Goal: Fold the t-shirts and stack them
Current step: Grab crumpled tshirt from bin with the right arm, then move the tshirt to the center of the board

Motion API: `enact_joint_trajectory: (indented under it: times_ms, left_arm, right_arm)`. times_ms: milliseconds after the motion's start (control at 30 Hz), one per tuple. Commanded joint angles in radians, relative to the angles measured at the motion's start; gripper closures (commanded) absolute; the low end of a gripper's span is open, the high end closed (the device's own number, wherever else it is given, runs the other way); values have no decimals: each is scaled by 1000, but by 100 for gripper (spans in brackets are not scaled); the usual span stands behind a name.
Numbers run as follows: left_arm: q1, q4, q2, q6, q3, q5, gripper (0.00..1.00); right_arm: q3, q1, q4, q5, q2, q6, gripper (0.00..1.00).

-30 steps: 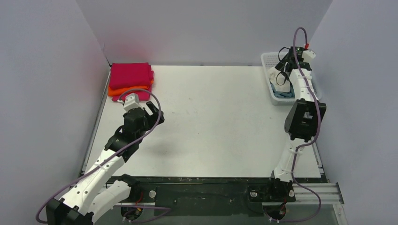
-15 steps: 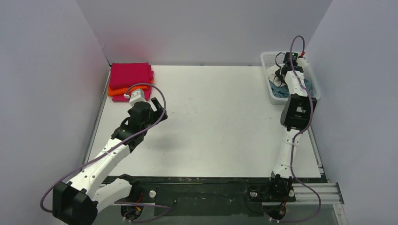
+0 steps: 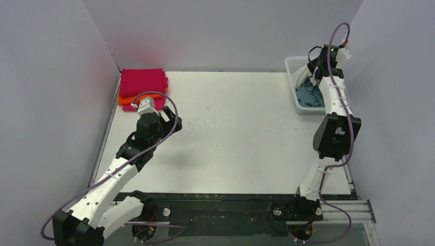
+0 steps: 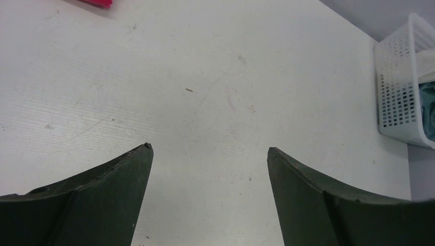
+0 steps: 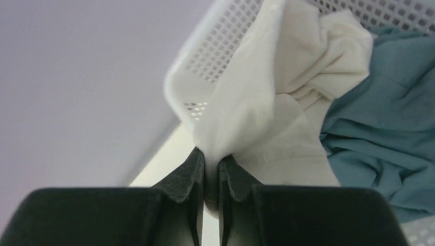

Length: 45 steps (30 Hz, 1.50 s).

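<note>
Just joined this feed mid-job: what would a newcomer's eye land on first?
The right gripper is shut on a fold of the cream t-shirt at the white basket in the far right corner, with the grey-blue t-shirt bunched inside. At the far left sits a bright folded stack, the magenta t-shirt over the orange t-shirt. The left gripper hangs open above the table.

Plain pale grey walls (image 3: 220, 31) fill the upper frame and both sides, around a white matte tabletop (image 3: 236, 143) in the centre.

White-black arms (image 3: 110, 177), purple cables (image 3: 177, 115), dark end effectors (image 4: 208, 152)
</note>
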Motion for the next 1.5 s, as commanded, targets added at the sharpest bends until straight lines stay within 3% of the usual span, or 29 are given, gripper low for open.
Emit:
enact_joint_trajectory:
  times_ms: [0, 167, 367, 567, 700, 867, 1100, 1367, 1467]
  left_arm:
    - [6, 45, -69, -11, -13, 26, 7]
    - [6, 28, -117, -11, -25, 40, 7]
    - [6, 11, -166, -16, -41, 46, 7]
    - [7, -5, -226, -28, -60, 30, 7]
    - [7, -16, -248, -28, -62, 31, 7]
    - [7, -54, -278, -34, -60, 9, 7]
    - [7, -145, -349, -66, -48, -50, 7]
    - [7, -241, -427, -111, -46, -92, 7]
    - [7, -264, -451, -123, -47, -105, 7]
  right_arm:
    - [-65, 39, 159, -5, -230, -21, 100]
    - [-34, 92, 193, -17, -329, -60, 100]
    - [126, 158, 223, -58, -363, -101, 100]
    - [332, 244, 125, -213, -353, -91, 100]
    - [378, 324, 83, -274, -381, -93, 100]
    - [385, 480, 87, -310, -426, -122, 100]
    - [400, 628, 105, -392, -416, -7, 100]
    - [314, 642, 174, -517, -453, 123, 100]
    - [102, 584, 172, -551, -537, 139, 100]
